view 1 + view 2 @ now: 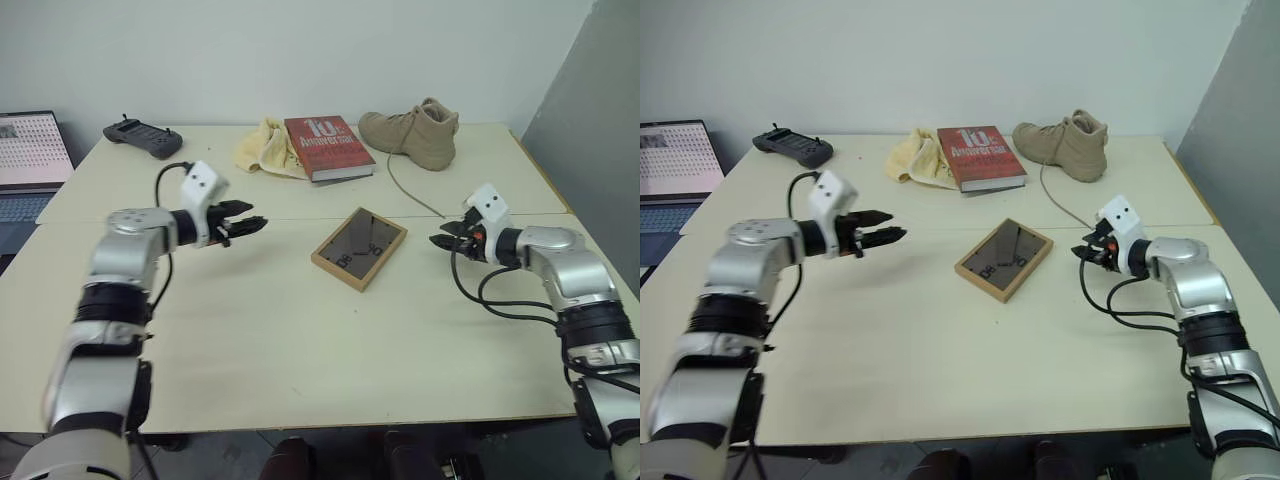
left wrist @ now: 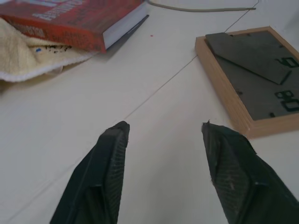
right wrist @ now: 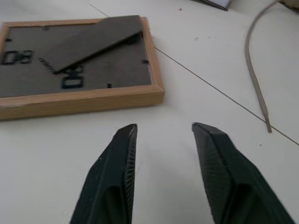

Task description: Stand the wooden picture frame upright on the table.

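Wooden picture frame [image 1: 359, 248]: lying flat, dark back panel facing up, near the middle of the table [image 1: 300, 340], just on the near side of the seam; its corners are pointing toward the robot and away, so its edges are running diagonally.
Left claw [image 1: 252, 226]: hovering above the table to the left of the frame, well apart from it, fingers spread and grasping nothing.
Right claw [image 1: 441, 238]: hovering to the right of the frame, nearer to it than the left one, fingers parted with a narrower gap, also empty.
Open room: bare tabletop is lying between each claw and the frame's side edges, and a wide bare stretch is running from the frame to the table's near edge.
Far side: a red book [image 1: 328, 146] resting partly on a yellow cloth [image 1: 264, 147], a tan boot [image 1: 412, 131] with its lace [image 1: 405, 190] trailing toward the seam, a black controller [image 1: 142, 137] at the far left.
Left edge: a laptop [image 1: 30, 160] sitting beyond the table.
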Action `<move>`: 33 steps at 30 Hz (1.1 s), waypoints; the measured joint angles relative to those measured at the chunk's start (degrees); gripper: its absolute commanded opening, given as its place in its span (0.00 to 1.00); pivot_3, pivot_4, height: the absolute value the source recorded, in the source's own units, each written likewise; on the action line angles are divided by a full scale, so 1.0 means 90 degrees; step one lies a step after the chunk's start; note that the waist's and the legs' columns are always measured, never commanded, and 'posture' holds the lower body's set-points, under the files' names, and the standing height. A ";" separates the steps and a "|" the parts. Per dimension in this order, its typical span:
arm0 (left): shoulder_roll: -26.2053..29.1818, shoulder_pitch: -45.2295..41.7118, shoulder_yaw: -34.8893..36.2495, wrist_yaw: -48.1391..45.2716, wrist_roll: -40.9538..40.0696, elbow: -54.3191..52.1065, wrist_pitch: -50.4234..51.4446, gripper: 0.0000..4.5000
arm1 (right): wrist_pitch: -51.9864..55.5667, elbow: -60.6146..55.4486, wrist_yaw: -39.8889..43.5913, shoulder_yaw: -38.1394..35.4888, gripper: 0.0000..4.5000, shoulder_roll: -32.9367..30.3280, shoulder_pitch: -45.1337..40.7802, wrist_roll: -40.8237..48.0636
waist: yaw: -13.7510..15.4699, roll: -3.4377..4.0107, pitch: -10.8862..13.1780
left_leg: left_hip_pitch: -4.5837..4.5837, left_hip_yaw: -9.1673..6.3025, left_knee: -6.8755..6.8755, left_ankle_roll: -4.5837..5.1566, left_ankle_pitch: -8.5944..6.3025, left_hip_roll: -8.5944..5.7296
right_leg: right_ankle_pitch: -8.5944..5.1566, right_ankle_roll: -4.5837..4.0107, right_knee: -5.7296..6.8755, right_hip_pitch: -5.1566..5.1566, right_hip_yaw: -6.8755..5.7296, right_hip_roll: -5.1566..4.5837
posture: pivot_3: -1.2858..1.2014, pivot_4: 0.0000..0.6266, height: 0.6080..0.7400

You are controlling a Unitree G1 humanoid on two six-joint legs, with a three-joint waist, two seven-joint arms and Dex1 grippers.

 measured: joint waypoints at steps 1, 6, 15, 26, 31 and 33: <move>-0.0149 -0.0098 -0.0082 0.0152 0.0139 0.0246 -0.0192 0.38 | -0.0052 0.0102 -0.0090 0.0038 0.19 0.0089 -0.0020 -0.0048 | -0.0014 0.0000 0.0000 | -0.0002 0.0003 0.0001 -0.0002 0.0001 0.0000 | 0.0000 0.0000 -0.0001 -0.0002 0.0002 -0.0001 | 0.52 0.24 1.00; -0.1141 -0.0547 -0.0373 0.1059 0.0825 0.1734 -0.1259 0.13 | -0.0477 0.0979 -0.0677 0.0241 0.00 0.0727 -0.0228 -0.0506 | -0.0061 -0.0001 0.0000 | -0.0018 0.0020 0.0001 -0.0023 0.0014 0.0000 | 0.0000 0.0001 0.0003 -0.0028 0.0011 -0.0006 | 0.52 0.24 1.00; -0.1820 -0.0791 -0.0514 0.1126 0.1220 0.2470 -0.1715 0.01 | -0.1017 0.2141 -0.1397 0.0339 0.00 0.1708 -0.0889 -0.0872 | -0.0115 -0.0001 -0.0001 | -0.0024 0.0051 -0.0004 -0.0026 0.0015 0.0005 | 0.0000 0.0001 0.0035 -0.0060 0.0030 -0.0006 | 0.52 0.24 1.00; -0.1107 0.0694 -0.0556 0.0023 0.1190 0.0042 -0.0701 0.01 | -0.0942 0.1753 -0.0961 0.0450 0.00 0.2132 -0.0692 -0.0977 | -0.0199 0.0000 -0.0001 | -0.0024 0.0036 -0.0005 -0.0027 0.0015 0.0005 | 0.0000 0.0000 0.0060 -0.0068 0.0034 -0.0006 | 0.52 0.24 1.00; -0.0599 0.1812 -0.0538 -0.0354 0.0958 -0.2187 0.0598 0.01 | -0.0361 0.0401 -0.0313 0.0598 0.00 0.1994 -0.0043 -0.0791 | -0.0193 0.0001 -0.0001 | -0.0024 0.0026 -0.0005 -0.0025 0.0014 0.0002 | 0.0000 0.0000 0.0051 -0.0065 0.0032 -0.0006 | 0.52 0.24 1.00; -0.0471 0.2128 -0.0531 -0.0377 0.0896 -0.2864 0.1097 0.01 | -0.0130 -0.0104 -0.0027 0.0716 0.00 0.1849 0.0168 -0.0736 | -0.0168 0.0001 -0.0001 | -0.0025 0.0021 -0.0005 -0.0018 0.0010 -0.0002 | 0.0000 0.0000 0.0049 -0.0063 0.0030 -0.0006 | 0.52 0.24 1.00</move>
